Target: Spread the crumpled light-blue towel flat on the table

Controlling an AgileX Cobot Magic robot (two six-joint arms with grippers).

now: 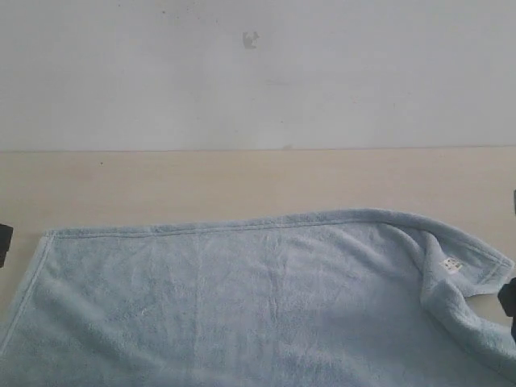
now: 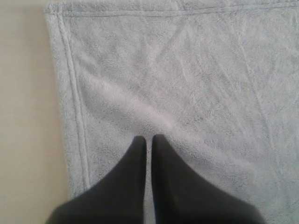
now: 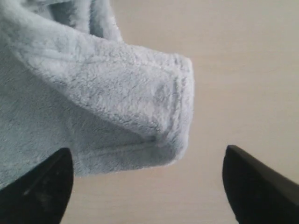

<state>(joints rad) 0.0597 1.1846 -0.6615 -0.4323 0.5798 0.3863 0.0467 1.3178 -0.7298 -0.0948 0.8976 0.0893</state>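
The towel lies on the table, near edge cut off at 6 o'clock, 3 o'clock corner folded over; bare tabletop toward 12. Left gripper pinched together; right gripper spread wide.

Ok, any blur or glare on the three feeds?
Exterior view: soft, evenly lit, no glare, towel washed out but readable. Left wrist view: towel pile sharp, left gripper dark and blurred. Right wrist view: folded corner fairly sharp, right gripper out of focus.
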